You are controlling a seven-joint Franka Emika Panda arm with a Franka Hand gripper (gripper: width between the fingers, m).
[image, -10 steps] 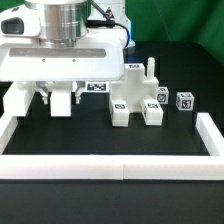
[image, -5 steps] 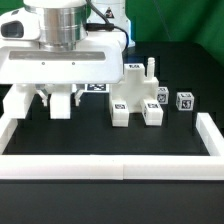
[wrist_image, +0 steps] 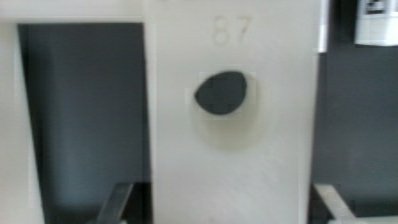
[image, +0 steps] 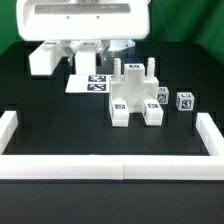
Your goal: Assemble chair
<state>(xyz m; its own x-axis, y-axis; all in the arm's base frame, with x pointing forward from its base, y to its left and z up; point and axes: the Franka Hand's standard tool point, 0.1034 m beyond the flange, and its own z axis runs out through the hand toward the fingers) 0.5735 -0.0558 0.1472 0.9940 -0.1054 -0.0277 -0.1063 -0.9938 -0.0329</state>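
My gripper (image: 85, 57) hangs at the back left of the exterior view, above the marker board (image: 92, 84). It is shut on a white chair panel (image: 46, 58) and holds it off the table. In the wrist view the gripper (wrist_image: 226, 205) straddles this panel (wrist_image: 231, 150), which fills the middle and has one dark round hole (wrist_image: 221, 92). A finger (wrist_image: 123, 200) shows at each side. The other chair parts stand in the middle: a pegged blocky cluster (image: 135, 97) with tags, and two small tagged cubes (image: 163, 96) (image: 184, 101) to its right.
A long low white border rail (image: 110, 166) runs along the front, with side pieces at the exterior view's left (image: 8, 125) and right (image: 210, 130). The table top is black.
The arm has risen and shifted toward the back and the exterior view's right, carrying the white panel up with it. The marker board is now uncovered below it.
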